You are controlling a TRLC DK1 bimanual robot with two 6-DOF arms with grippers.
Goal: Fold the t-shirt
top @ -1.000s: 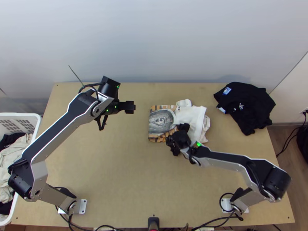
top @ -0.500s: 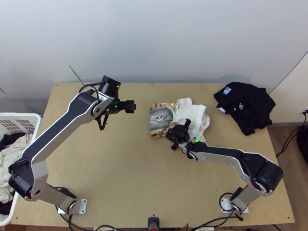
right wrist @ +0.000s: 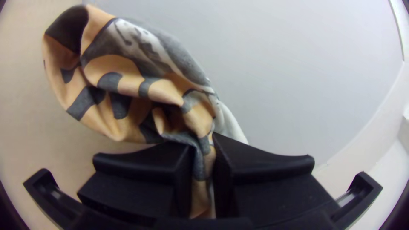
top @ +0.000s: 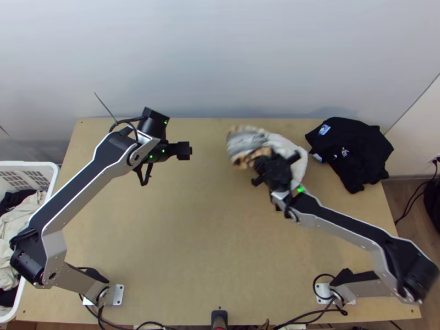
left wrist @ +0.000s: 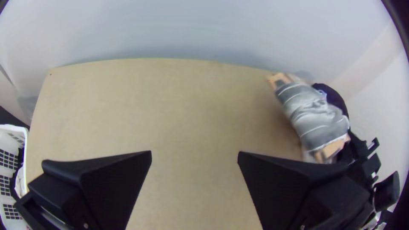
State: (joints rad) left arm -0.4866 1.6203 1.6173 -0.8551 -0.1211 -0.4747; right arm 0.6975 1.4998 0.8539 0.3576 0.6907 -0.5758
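Grey-and-orange print comes up off the table, bunched in my right claw

A second ago the t-shirt [top: 245, 144] lay low on the wooden table [top: 165, 231], its printed part squared off and fairly flat, the white part loose beside it. Half a second later it had slid a little toward the far edge. Now it is up in my right gripper [right wrist: 203, 145], farther over toward the far edge and nearer the dark garment [top: 352, 154], and that neat rectangle has gone. The print curls over on itself and the white part trails alongside. Whether any of it still touches the table, I cannot tell.

My right fingers are closed hard on a gathered pleat of the orange-and-grey print, with more cloth bulging out past the tips. Over on the other side, my left gripper [left wrist: 194, 152] has its fingers wide apart with nothing between them; that arm has barely moved.

For the fold, I read this as a lift to carry or re-lay the shirt rather than a crease being made. Some of the flatness looks lost, so it will likely want setting down gently, spreading and squaring again. Dropped as it is, it could settle into a lump.
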